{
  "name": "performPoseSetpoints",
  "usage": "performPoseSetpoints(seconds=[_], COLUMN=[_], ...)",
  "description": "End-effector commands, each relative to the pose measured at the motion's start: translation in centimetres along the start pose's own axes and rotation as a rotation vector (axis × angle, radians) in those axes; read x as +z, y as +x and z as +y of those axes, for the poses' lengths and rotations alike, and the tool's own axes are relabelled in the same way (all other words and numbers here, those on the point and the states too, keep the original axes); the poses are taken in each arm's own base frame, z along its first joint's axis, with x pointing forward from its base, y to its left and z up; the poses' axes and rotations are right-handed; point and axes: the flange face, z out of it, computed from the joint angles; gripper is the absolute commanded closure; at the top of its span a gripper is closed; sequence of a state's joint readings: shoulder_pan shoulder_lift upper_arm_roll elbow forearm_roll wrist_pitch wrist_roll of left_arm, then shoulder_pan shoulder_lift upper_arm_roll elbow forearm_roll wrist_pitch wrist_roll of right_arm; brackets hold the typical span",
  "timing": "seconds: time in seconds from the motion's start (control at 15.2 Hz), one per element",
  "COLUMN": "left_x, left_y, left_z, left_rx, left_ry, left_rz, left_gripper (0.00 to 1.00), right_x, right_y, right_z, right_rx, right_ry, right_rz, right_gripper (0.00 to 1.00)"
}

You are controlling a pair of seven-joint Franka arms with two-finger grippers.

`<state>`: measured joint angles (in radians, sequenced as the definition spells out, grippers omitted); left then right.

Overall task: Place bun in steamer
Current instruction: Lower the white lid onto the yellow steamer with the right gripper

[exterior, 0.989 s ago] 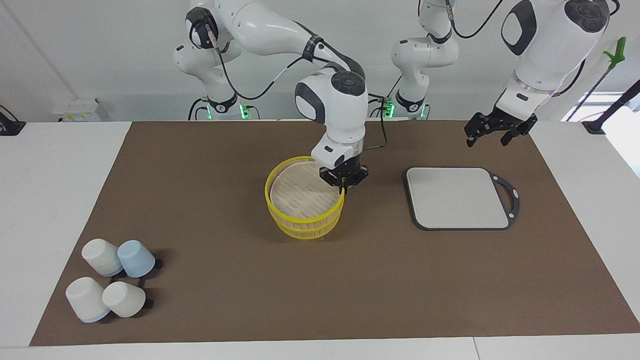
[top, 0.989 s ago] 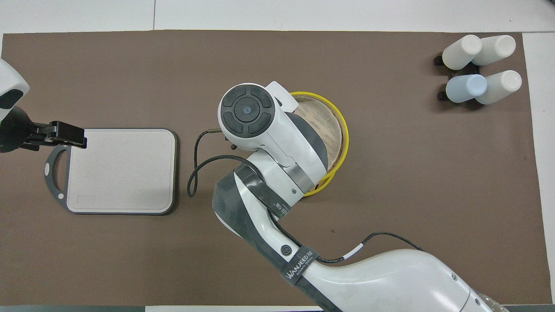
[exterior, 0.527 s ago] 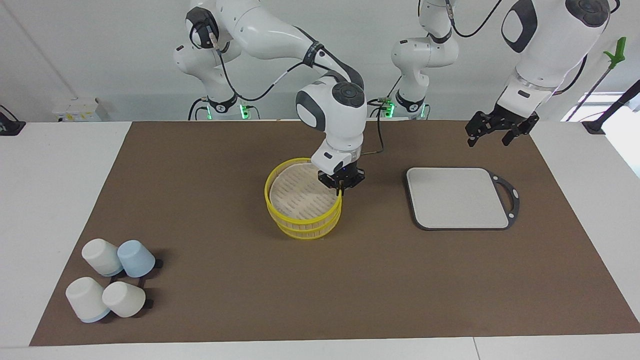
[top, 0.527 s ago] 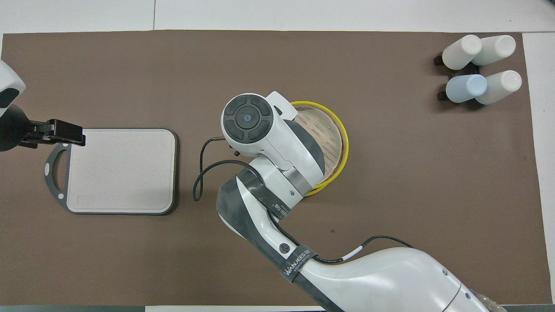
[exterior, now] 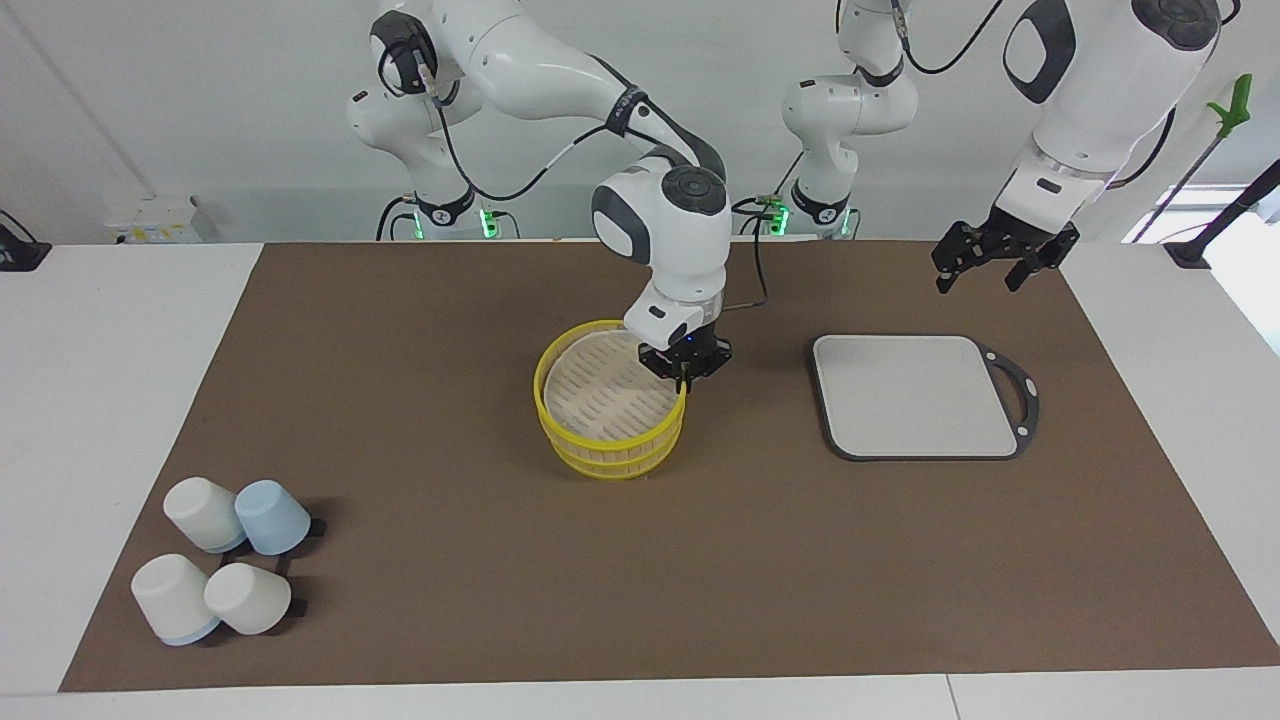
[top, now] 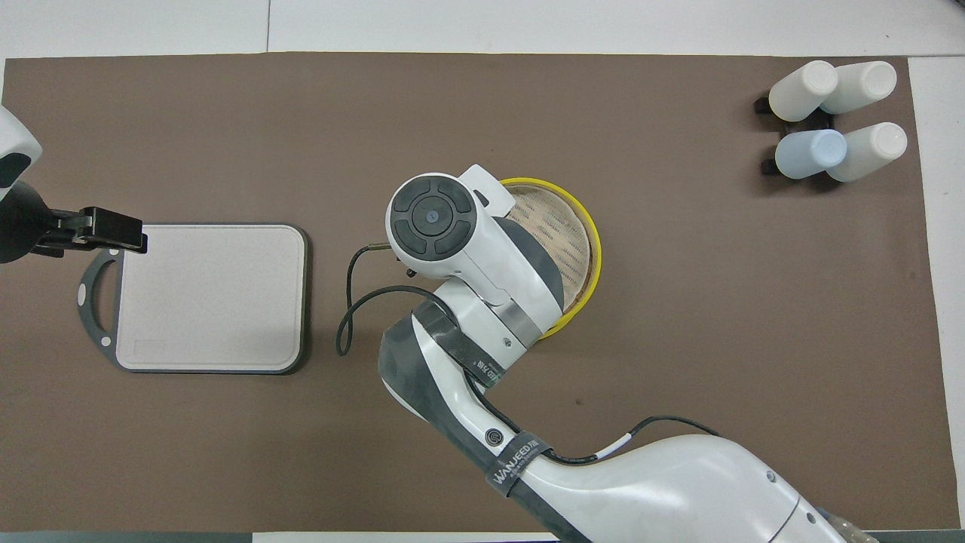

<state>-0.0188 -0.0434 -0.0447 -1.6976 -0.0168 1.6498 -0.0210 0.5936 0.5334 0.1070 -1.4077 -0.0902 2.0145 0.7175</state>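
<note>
While checking for the bun, finding none in either view; possibly lying hidden beneath the right arm, possibly not being on the worktop (exterior: 100, 400) at all. Showing only bare slats inside the steamer (exterior: 610, 455), standing at the middle of the brown mat (exterior: 400, 330).

Pinching the steamer's yellow rim with the right gripper (exterior: 685, 375), fingers drawn close together, on the side toward the left arm's end. Waiting with the left gripper (exterior: 978, 268) spread wide and holding nothing, over the mat near the grey board (exterior: 915, 395).

Risking the following:
- slipping of the thin rim out of the pinch, dropping the upper ring askew;
- dragging or tipping the whole steamer during any sideways pull;
- closing the steamer with no bun inside.

Reading "WANJEED" on the strap (top: 519, 458) around the right arm; finding no other legible writing, including on the upturned cups (exterior: 225, 565).
</note>
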Motion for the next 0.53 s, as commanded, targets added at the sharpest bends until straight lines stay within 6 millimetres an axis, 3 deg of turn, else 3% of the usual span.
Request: performPoseSetpoints(seconds=[0.0, 0.46], left_x=[-0.16, -0.07], left_y=[-0.75, -0.86], left_z=[-0.34, -0.01], left_rx=[0.008, 0.013], left_ry=[-0.016, -0.015], left_rz=[0.009, 0.000], left_gripper=[0.00, 0.00], right_x=[-0.57, 0.00], right_y=[-0.85, -1.28], right_z=[0.11, -0.57], right_rx=[-0.015, -0.026], right_ry=[0.015, 0.015], right_rz=[0.002, 0.000], right_gripper=[1.00, 1.00])
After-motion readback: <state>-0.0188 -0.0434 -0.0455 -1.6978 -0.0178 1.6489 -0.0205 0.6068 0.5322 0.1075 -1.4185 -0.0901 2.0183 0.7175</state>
